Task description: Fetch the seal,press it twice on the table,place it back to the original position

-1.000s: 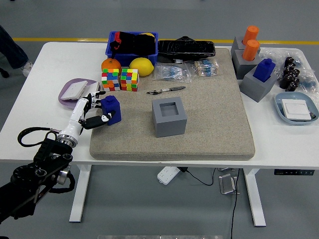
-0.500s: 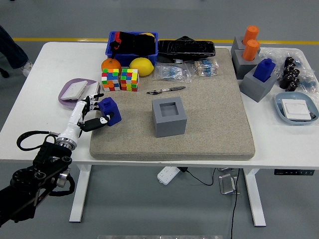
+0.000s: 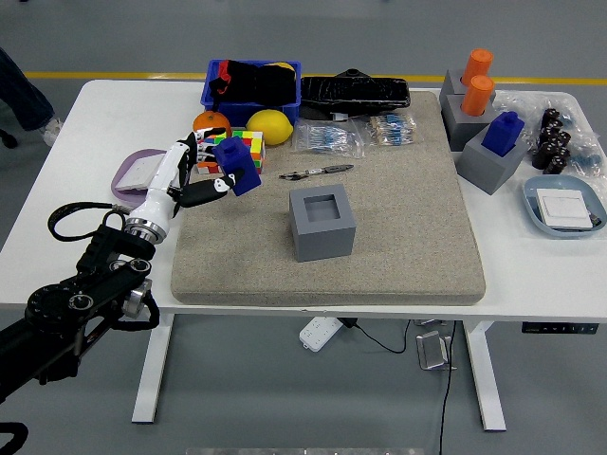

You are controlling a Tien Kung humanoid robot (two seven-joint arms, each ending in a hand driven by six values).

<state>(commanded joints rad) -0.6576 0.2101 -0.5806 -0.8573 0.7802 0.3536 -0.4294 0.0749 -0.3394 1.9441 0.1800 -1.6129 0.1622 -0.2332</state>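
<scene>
My left hand (image 3: pixel 201 172) is shut on a blue seal (image 3: pixel 237 164), holding it tilted in the air above the left part of the tan mat (image 3: pixel 398 218), in front of the Rubik's cubes (image 3: pixel 248 144). The black left arm comes in from the lower left. An empty grey holder block (image 3: pixel 321 222) with a square recess stands on the mat's middle, to the right of the seal. A second blue seal (image 3: pixel 503 132) sits in a grey holder at the far right. My right arm is out of view.
A purple dish (image 3: pixel 133 173) lies left of the hand. Behind it are an orange (image 3: pixel 208 121), a lemon (image 3: pixel 269 125) and a blue bin (image 3: pixel 251 82); a pen (image 3: pixel 318 172) lies to the right of the hand. Orange seals (image 3: pixel 477 81) in grey holders, black parts and a blue tray (image 3: pixel 566 207) are at right.
My left hand has lifted the blue seal off the mat's left edge and carried it up and to the right, tilting it. Nothing else moved.
</scene>
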